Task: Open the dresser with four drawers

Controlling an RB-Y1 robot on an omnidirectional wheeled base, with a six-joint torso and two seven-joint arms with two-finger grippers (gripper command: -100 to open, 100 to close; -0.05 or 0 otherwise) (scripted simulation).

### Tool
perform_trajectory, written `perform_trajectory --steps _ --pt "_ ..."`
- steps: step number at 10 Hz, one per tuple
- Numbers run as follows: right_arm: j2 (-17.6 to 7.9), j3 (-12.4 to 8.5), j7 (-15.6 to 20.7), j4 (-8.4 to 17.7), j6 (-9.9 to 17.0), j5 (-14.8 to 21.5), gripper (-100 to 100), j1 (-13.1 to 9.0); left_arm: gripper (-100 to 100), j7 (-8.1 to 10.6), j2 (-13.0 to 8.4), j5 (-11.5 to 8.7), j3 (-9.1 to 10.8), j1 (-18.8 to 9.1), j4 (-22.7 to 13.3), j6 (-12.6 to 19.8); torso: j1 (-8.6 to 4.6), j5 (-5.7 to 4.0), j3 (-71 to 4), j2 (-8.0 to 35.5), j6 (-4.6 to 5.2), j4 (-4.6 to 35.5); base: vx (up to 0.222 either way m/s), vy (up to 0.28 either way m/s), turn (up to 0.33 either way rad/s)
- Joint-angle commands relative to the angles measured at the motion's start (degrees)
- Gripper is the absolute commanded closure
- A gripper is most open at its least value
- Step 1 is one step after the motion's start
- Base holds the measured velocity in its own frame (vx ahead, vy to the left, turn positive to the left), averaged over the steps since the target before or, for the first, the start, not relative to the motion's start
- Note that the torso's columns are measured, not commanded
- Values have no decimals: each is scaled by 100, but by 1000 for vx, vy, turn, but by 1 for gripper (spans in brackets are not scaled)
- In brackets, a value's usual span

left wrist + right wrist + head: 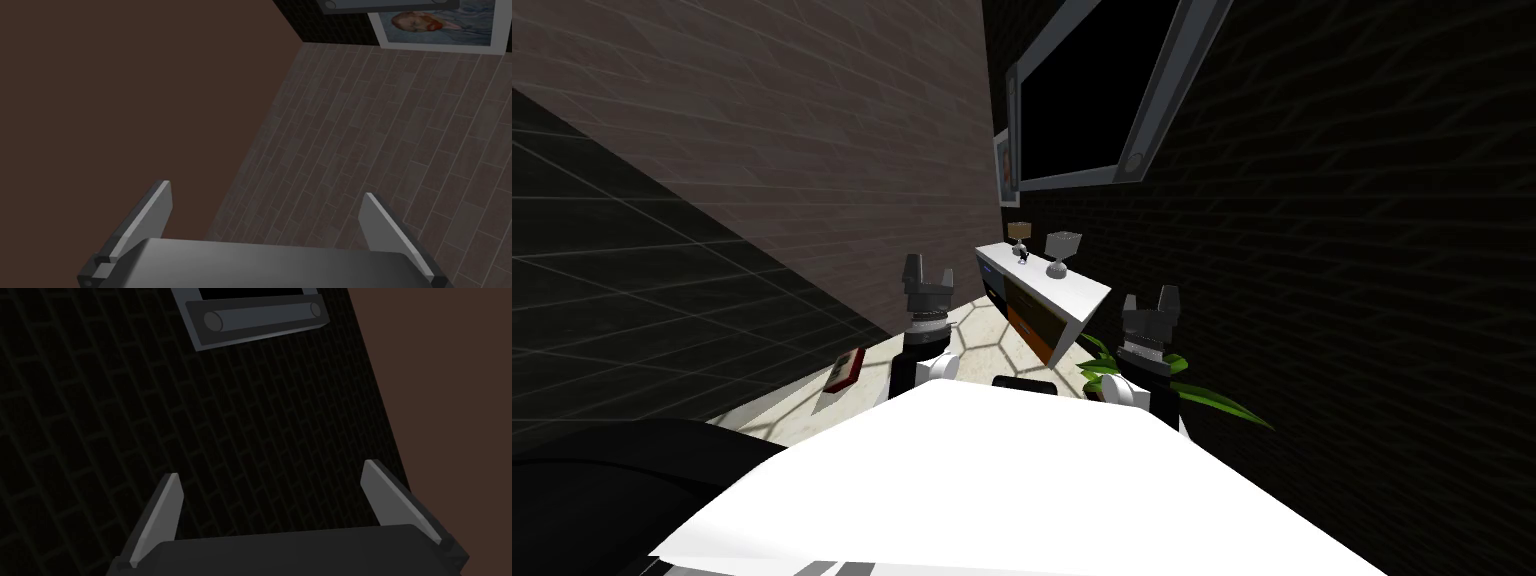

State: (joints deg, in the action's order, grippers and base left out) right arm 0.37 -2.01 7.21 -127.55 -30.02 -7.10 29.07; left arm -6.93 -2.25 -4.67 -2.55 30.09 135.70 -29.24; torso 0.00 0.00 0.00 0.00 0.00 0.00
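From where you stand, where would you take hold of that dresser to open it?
Probably the orange drawer front, on the coloured face of the dresser. That face looks onto the tiled floor, with the dark brick wall behind it, so I would come from the floor side. Any handles are too small to tell.

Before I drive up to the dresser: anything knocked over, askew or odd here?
Nothing toppled on the dresser; its drawers look shut. One oddity: a red-edged flat object sits on the floor by the left wall.
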Motion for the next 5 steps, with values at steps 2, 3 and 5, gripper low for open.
perform_trajectory --steps 2,3,5 --pt "0 0 0 0 0 0 0 0 0 0 0 0 0 0 0 0 0 0 -1200 597 0 600 0 0 0" --pt "0 0 0 -1 0 0 0 0 0 0 0 0 0 0 1 0 0 0 -2014 1003 0 1006 0 0 0" --pt "0 0 0 -1 0 0 0 0 0 0 0 0 0 0 1 0 0 0 -3692 1845 0 1846 0 0 0"
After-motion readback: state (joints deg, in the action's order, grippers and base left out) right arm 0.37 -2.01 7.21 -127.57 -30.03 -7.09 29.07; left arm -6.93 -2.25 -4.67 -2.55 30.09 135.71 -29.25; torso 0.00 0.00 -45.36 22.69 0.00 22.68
